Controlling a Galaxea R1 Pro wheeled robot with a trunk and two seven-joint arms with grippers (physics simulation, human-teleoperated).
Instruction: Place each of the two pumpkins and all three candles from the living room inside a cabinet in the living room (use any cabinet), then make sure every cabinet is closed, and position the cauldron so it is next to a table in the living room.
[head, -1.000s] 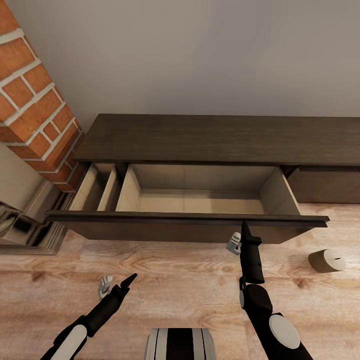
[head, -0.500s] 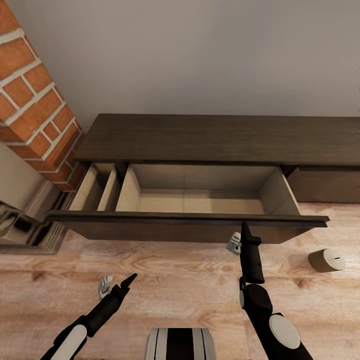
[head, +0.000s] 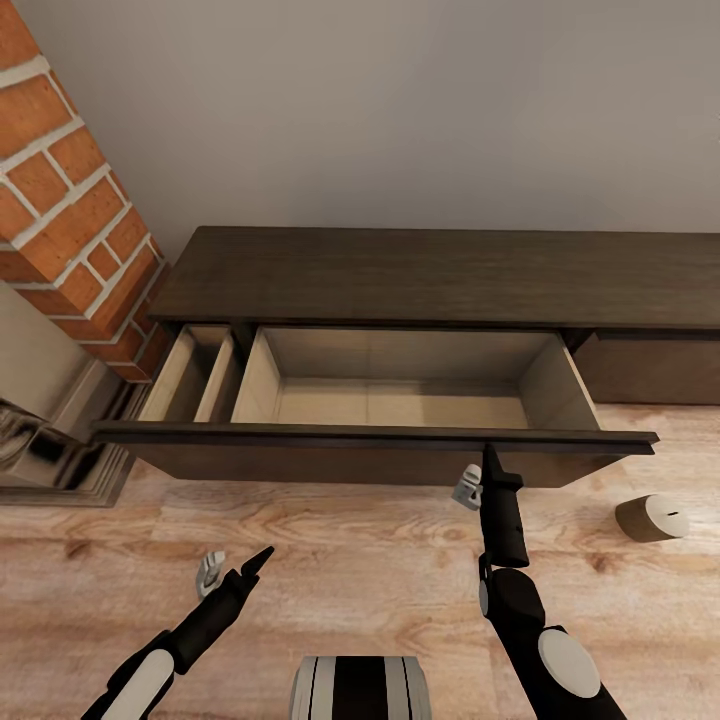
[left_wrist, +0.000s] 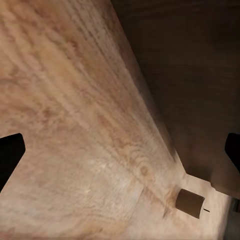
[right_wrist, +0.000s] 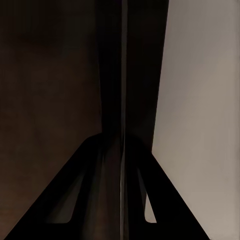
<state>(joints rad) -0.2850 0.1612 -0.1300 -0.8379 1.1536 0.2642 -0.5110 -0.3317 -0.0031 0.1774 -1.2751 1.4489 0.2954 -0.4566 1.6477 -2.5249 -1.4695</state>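
While the right gripper (head: 489, 459) stands against the pulled-out drawer front (head: 370, 450) of the cabinet (head: 440, 275), its two fingers (right_wrist: 100, 190) in the right wrist view lie pressed together along a thin dark edge, so the jaws read as closed with nothing held; from the head view the tip meets the top lip of the drawer front near its right end. The left gripper (head: 262, 555) hangs over the wooden floor (head: 330, 560), well apart from the cabinet. In the left wrist view its two dark fingertips (left_wrist: 10, 150) sit at opposite sides of the picture with bare floor between them, so the jaws are spread wide and empty.

By count, one candle (head: 652, 518) shows: a stubby beige cylinder standing upright on the floor, just beyond the right end of the drawer front; the left wrist view sees it too (left_wrist: 190, 203). One cabinet shows, long and dark brown, against the grey wall (head: 400, 110). Its one open drawer has two pale beige compartments, a wide one (head: 400, 395) and a narrow one (head: 195, 375) at the left end; both look bare. A brick column (head: 70, 200) rises beside the cabinet's left end.
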